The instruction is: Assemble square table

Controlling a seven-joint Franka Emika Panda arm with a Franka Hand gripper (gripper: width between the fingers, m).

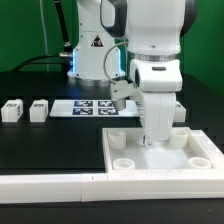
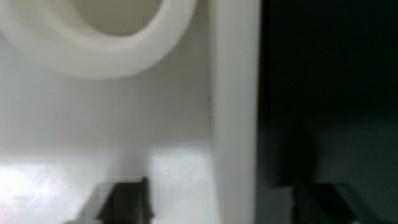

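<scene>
The white square table top (image 1: 186, 158) lies with its rim up at the exterior view's right, round sockets in its corners. My gripper (image 1: 155, 141) is down at its far rim. In the wrist view the gripper (image 2: 226, 205) is open, with one dark finger (image 2: 121, 202) over the tray floor and the other over the black table, and the raised rim (image 2: 235, 110) runs between them untouched. A round corner socket (image 2: 103, 38) lies just ahead. Two leg blocks (image 1: 12, 110) (image 1: 38, 109) stand at the exterior view's left. Another white block (image 1: 122, 96) shows behind the arm.
The marker board (image 1: 92, 107) lies flat behind the table top. A long white bar-shaped wall (image 1: 55, 186) runs along the front edge. The robot base (image 1: 95, 45) stands at the back. A white block (image 1: 180, 108) sits partly hidden to the right of the arm.
</scene>
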